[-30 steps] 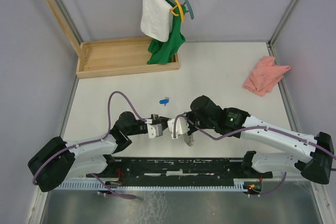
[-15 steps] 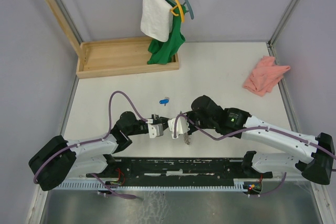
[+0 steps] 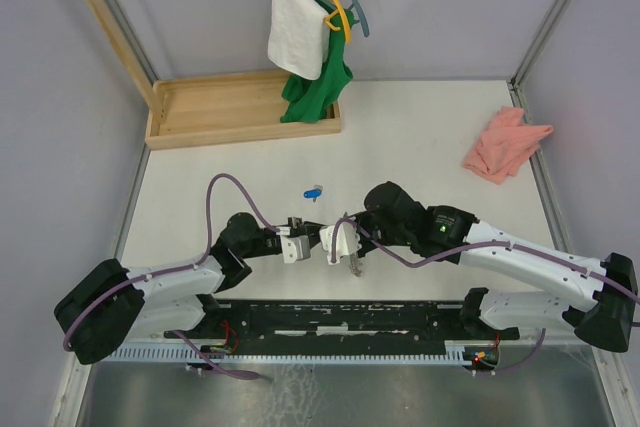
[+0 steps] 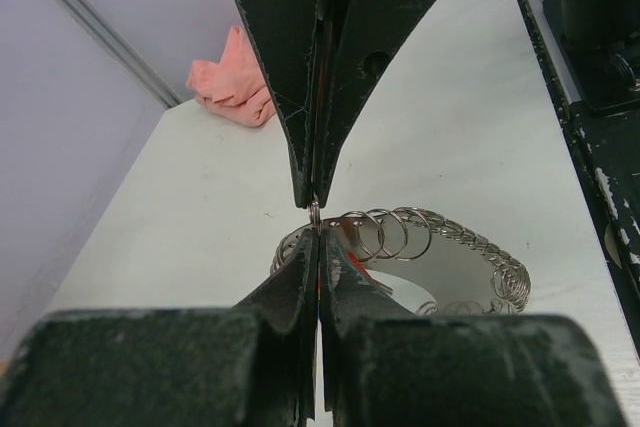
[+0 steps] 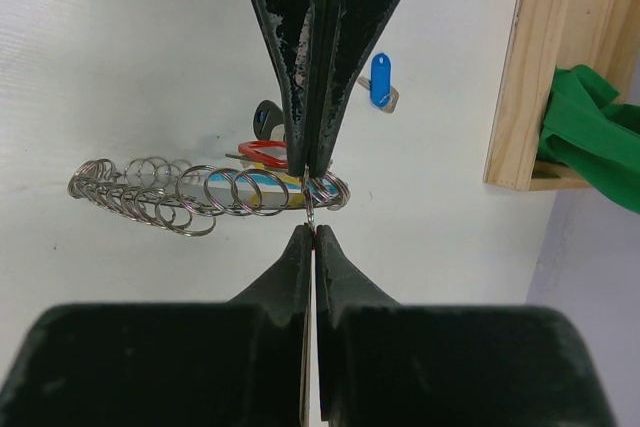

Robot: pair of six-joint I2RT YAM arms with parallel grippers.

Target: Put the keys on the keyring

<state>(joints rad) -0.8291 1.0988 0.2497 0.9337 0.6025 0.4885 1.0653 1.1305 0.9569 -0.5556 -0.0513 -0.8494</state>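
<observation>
My left gripper (image 3: 303,238) and right gripper (image 3: 337,244) meet tip to tip well above the table, near its front middle. Both are shut on one small metal keyring (image 4: 315,213), which stands on edge between the tips in the left wrist view and also shows in the right wrist view (image 5: 313,209). The red-headed key (image 5: 262,153) hangs in the air from the grippers, beside a chain of several linked rings (image 5: 170,192). The blue-headed key (image 3: 314,191) lies apart on the table, farther back, and also shows in the right wrist view (image 5: 379,78).
A wooden tray (image 3: 240,107) stands at the back left with a green cloth (image 3: 318,87) and a white towel (image 3: 297,25) on hangers above it. A pink cloth (image 3: 505,144) lies at the right edge. A small coloured card (image 5: 235,185) shows behind the ring chain.
The right gripper has not moved. The keys and the ring chain have not moved.
</observation>
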